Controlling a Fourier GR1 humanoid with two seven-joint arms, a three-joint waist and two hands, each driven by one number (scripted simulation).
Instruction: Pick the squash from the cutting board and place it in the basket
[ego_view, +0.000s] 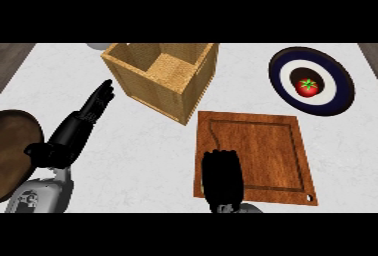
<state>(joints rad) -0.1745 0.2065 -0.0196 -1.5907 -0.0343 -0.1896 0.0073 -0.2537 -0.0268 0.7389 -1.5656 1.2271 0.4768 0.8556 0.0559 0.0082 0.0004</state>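
Note:
The wooden cutting board (258, 150) lies at centre right with its top bare. My right hand (221, 175) hangs over the board's near left edge, back upward, fingers curled down as if round something. The hand hides whatever is under it, and no squash shows anywhere on the board. The basket (193, 82), an open square wooden box, stands just beyond the board's far left corner. Only bare floor shows in the visible part of its inside. My left hand (92, 107) rests open at the left, fingers pointing toward the basket's left wall.
A dark blue and white plate (336, 80) holding a red tomato (308, 86) sits at the far right, beyond the board. A round brown dish (15, 145) lies at the left edge beside my left forearm. The white counter runs between the hands.

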